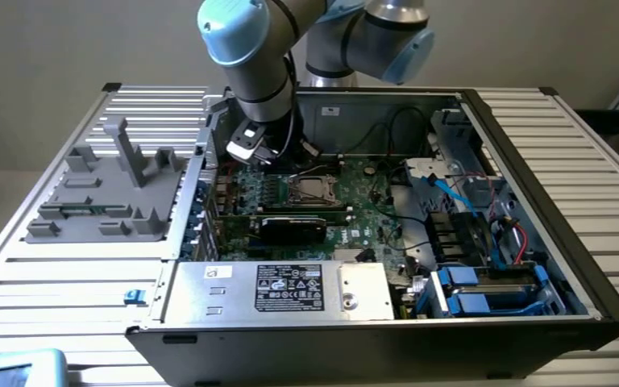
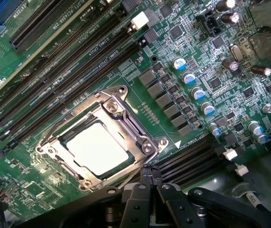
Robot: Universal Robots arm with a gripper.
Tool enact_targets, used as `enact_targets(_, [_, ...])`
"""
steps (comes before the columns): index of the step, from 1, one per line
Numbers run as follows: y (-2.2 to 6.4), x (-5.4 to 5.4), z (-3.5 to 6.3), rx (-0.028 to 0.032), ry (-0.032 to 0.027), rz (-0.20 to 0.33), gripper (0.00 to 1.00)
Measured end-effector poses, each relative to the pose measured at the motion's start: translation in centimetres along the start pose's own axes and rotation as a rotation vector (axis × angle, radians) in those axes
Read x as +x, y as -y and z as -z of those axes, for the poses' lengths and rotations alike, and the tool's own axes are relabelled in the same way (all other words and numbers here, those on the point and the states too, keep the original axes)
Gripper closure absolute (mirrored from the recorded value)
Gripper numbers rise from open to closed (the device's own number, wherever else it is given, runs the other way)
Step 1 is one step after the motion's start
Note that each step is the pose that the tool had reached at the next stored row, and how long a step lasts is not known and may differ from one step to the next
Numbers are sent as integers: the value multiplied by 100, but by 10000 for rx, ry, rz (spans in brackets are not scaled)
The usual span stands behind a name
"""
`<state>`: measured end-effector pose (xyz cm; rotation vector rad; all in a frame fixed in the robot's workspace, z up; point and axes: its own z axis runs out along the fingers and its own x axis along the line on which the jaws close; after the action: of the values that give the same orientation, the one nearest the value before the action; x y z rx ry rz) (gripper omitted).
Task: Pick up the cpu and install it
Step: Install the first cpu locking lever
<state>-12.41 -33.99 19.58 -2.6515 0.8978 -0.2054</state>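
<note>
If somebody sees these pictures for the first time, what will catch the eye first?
The blue-grey robot arm reaching down into the open computer case dominates the exterior view. In the wrist view, the cpu sits bright inside its metal socket frame on the green motherboard, with the shut gripper close to it. The silver power supply box lies at the case's near edge.

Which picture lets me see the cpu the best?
The wrist view. There the cpu is close up and seen from above: a pale silver square inside its metal socket frame. In the exterior view the cpu is only a tiny pale square on the green board, near the arm.
</note>
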Motion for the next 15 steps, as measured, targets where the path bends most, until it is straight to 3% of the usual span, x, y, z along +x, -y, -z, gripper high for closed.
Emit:
enact_targets(9, [-23, -7, 22, -12, 1, -6, 89])
enact_targets(15, [-33, -24, 23, 43, 31, -32, 89])
